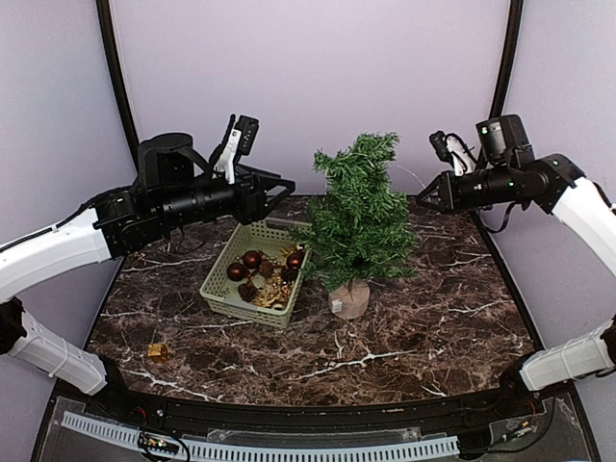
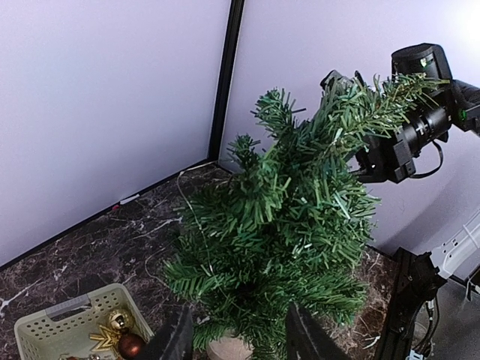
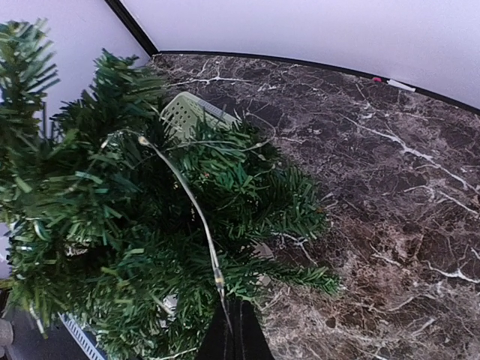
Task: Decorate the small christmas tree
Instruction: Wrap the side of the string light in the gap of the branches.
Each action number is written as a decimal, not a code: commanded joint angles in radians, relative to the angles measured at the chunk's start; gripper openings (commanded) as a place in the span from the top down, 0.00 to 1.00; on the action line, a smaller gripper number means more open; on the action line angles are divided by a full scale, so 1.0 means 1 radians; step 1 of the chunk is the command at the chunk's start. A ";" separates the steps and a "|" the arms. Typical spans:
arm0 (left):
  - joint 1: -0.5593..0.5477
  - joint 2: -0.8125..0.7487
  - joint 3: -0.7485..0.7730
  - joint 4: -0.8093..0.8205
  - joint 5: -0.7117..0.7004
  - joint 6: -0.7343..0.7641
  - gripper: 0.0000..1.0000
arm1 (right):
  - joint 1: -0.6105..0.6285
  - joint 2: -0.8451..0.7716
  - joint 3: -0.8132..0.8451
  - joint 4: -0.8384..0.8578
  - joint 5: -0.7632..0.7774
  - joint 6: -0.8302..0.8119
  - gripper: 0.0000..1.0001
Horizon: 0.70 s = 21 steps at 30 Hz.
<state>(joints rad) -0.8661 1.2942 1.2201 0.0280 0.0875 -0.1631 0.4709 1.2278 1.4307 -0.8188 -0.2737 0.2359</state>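
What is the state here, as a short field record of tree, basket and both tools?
small christmas tree: upright on its wooden base
basket: holds dark red balls and gold ornaments
left tool: open, empty, left of the tree
right tool: shut on thin wire draped over the tree
loose: small gold piece on table

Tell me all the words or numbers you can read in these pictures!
No words or numbers can be read anywhere.
The white tag at the base of the small christmas tree: too small to read.
The basket, ornaments and thin wire: no writing shows.
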 commanded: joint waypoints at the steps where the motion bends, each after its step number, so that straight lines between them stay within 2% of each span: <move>1: 0.024 0.009 0.026 0.028 0.031 -0.031 0.57 | -0.002 -0.004 -0.098 0.192 -0.038 0.062 1.00; 6: 0.054 0.025 -0.005 0.091 0.097 -0.064 0.57 | -0.002 -0.011 -0.206 0.339 -0.119 0.116 1.00; 13: 0.065 0.081 -0.004 0.144 0.204 -0.089 0.58 | -0.002 0.004 -0.297 0.452 -0.159 0.160 1.00; 21: 0.075 0.113 -0.024 0.178 0.221 -0.113 0.58 | -0.002 0.033 -0.374 0.573 -0.209 0.203 1.00</move>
<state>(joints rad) -0.8017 1.4021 1.2156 0.1493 0.2726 -0.2527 0.4709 1.2427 1.0889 -0.3676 -0.4412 0.4038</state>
